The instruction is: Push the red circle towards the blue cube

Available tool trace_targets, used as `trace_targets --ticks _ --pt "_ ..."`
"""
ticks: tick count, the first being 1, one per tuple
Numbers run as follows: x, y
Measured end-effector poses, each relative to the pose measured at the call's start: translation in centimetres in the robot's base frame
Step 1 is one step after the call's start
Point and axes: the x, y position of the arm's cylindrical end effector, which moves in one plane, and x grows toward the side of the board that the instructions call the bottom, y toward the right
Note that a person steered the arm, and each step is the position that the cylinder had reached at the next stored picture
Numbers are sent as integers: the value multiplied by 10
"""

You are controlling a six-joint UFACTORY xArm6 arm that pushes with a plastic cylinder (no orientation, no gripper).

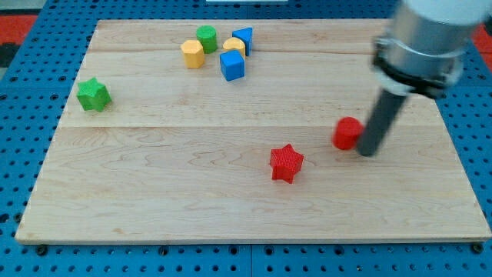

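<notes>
The red circle (347, 132) lies right of the board's middle. My tip (370, 151) stands right against its right side, the dark rod rising to the arm at the view's top right. The blue cube (232, 65) sits near the view's top, left of centre, far up and left of the red circle.
A red star (287, 162) lies below and left of the red circle. Around the blue cube are a yellow block (193, 54), a green cylinder (206, 38), a second yellow block (234, 46) and a blue triangle (244, 37). A green star (94, 94) sits at the left.
</notes>
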Motion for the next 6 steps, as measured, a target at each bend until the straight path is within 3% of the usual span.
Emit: trace_targets --ticks 1,2,3,5,6 --pt "-70 -39" --pt "-108 -113" --pt "-95 -44" --pt "-49 -134" --pt "-66 -186"
